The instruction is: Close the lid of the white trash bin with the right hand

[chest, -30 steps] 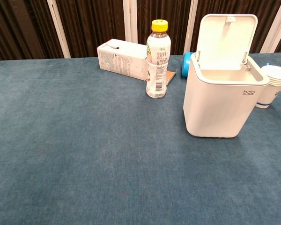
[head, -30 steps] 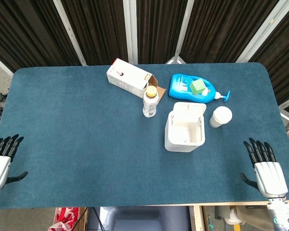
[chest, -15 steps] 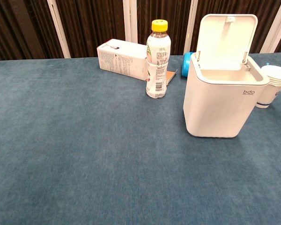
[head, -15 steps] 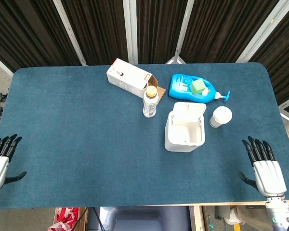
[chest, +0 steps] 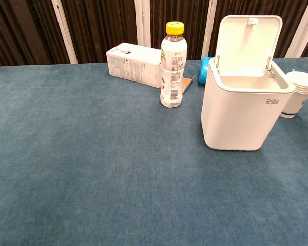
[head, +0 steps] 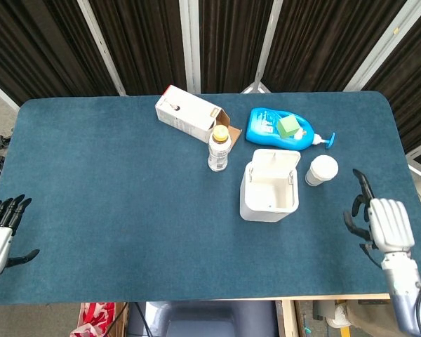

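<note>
The white trash bin (head: 269,197) (chest: 241,115) stands right of the table's middle, empty inside. Its lid (head: 276,161) (chest: 247,43) stands upright at the back, hinged open. My right hand (head: 384,224) hovers near the table's right front edge, well right of the bin, fingers half curled and holding nothing. My left hand (head: 0,235) sits at the front left edge, fingers apart and empty. The chest view shows neither hand.
A yellow-capped bottle (head: 219,148) (chest: 173,64) stands left of the bin. A white carton (head: 189,114) (chest: 134,63) lies behind it. A blue detergent bottle (head: 283,129) lies behind the bin. A stack of paper cups (head: 321,170) (chest: 296,94) stands right of the bin.
My right hand has lifted and moved forward along the right edge, turning toward the bin. The left hand, bin and lid have not moved.
</note>
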`<action>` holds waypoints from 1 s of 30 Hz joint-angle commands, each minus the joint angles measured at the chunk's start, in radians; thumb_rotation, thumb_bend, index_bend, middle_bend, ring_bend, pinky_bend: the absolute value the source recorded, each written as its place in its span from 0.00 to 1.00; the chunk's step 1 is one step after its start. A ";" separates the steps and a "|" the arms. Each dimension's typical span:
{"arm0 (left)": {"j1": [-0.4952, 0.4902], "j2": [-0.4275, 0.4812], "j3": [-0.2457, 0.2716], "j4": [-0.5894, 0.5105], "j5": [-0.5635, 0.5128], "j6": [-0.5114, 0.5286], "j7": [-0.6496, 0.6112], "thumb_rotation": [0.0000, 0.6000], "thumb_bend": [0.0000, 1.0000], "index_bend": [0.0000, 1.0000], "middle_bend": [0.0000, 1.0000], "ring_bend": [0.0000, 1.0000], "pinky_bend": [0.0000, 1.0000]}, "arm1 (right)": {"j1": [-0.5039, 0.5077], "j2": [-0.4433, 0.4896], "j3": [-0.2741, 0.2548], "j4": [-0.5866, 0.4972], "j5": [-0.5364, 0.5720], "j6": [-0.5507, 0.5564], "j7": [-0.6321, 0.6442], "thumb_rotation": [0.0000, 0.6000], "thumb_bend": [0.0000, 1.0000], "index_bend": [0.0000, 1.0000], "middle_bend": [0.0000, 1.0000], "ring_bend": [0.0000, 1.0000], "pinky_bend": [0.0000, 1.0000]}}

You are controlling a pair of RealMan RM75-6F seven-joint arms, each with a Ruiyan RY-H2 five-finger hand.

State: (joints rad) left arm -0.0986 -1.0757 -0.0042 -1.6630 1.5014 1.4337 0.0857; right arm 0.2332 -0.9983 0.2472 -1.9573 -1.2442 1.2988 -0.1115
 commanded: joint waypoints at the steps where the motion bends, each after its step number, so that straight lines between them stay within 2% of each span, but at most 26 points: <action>1: 0.000 0.002 -0.002 -0.002 -0.002 0.000 -0.005 1.00 0.00 0.00 0.00 0.00 0.00 | 0.111 0.086 0.109 -0.076 0.185 -0.133 0.010 1.00 0.62 0.00 0.75 0.81 0.76; 7: -0.006 0.003 -0.004 -0.006 -0.013 -0.015 -0.012 1.00 0.00 0.00 0.00 0.00 0.00 | 0.240 0.115 0.195 -0.092 0.388 -0.236 -0.020 1.00 0.67 0.00 0.80 0.84 0.77; 11: -0.009 0.003 -0.005 -0.008 -0.018 -0.022 -0.011 1.00 0.00 0.00 0.00 0.00 0.00 | 0.328 0.121 0.220 -0.092 0.526 -0.294 -0.056 1.00 0.69 0.00 0.80 0.85 0.77; 15: -0.014 0.003 -0.006 -0.010 -0.025 -0.033 -0.013 1.00 0.00 0.00 0.00 0.00 0.00 | 0.413 0.123 0.222 -0.085 0.663 -0.352 -0.093 1.00 0.69 0.00 0.80 0.85 0.77; 19: -0.016 0.003 -0.007 -0.008 -0.031 -0.040 -0.017 1.00 0.00 0.00 0.00 0.00 0.00 | 0.491 0.110 0.212 -0.063 0.781 -0.386 -0.121 1.00 0.69 0.05 0.80 0.85 0.77; 26: -0.015 0.008 -0.007 -0.006 -0.037 -0.042 -0.028 1.00 0.00 0.00 0.00 0.00 0.00 | 0.568 0.077 0.179 -0.043 0.873 -0.378 -0.157 1.00 0.69 0.12 0.80 0.85 0.77; 30: -0.014 0.011 -0.006 -0.006 -0.036 -0.040 -0.031 1.00 0.00 0.00 0.00 0.00 0.00 | 0.594 0.072 0.161 -0.049 0.899 -0.372 -0.172 1.00 0.70 0.21 0.80 0.85 0.77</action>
State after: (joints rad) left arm -0.1122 -1.0650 -0.0105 -1.6691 1.4652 1.3940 0.0545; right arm 0.8243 -0.9242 0.4115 -2.0048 -0.3486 0.9255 -0.2805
